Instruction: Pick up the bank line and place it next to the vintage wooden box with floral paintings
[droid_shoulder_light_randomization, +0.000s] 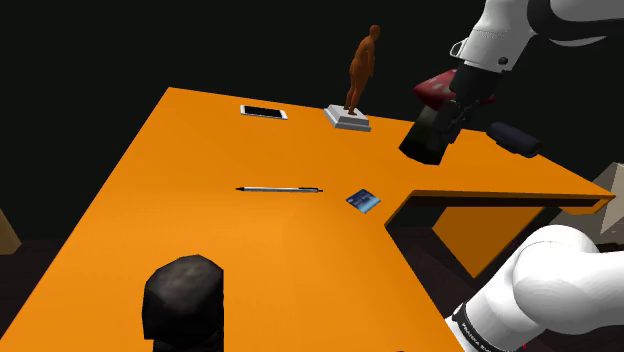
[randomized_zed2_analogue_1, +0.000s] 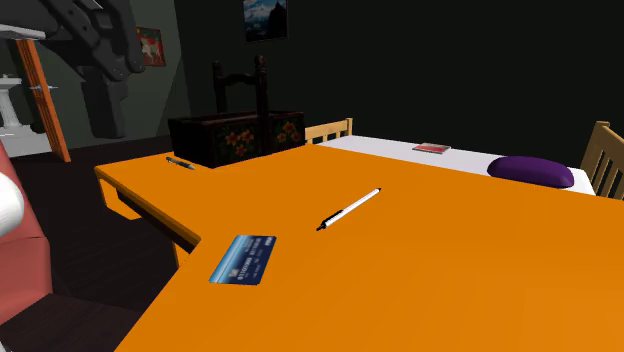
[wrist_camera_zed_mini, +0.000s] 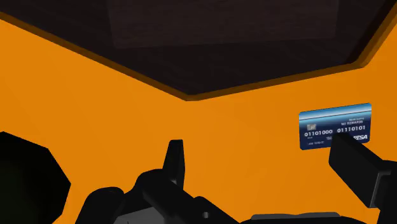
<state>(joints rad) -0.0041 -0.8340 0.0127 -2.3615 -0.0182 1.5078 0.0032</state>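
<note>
Nothing of the task is done yet. The blue bank card (randomized_zed2_analogue_1: 243, 259) is lying flat on the orange worktop (randomized_zed2_analogue_1: 450, 270), well apart from the dark box with painted flowers (randomized_zed2_analogue_1: 238, 136). My end effector (wrist_camera_zed_mini: 267, 167) is hovering above the worktop, its 2 fingers (wrist_camera_zed_mini: 359, 168) spread and gripping nothing. The card is sitting off to one side, partly behind 1 finger. I am judging that centring, grasping and carrying are all remaining.

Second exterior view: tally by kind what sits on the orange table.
Pens: 2, a white pen and a dark pen
Blue bank card: 1
Dark box with painted flowers: 1
Total: 4
</note>
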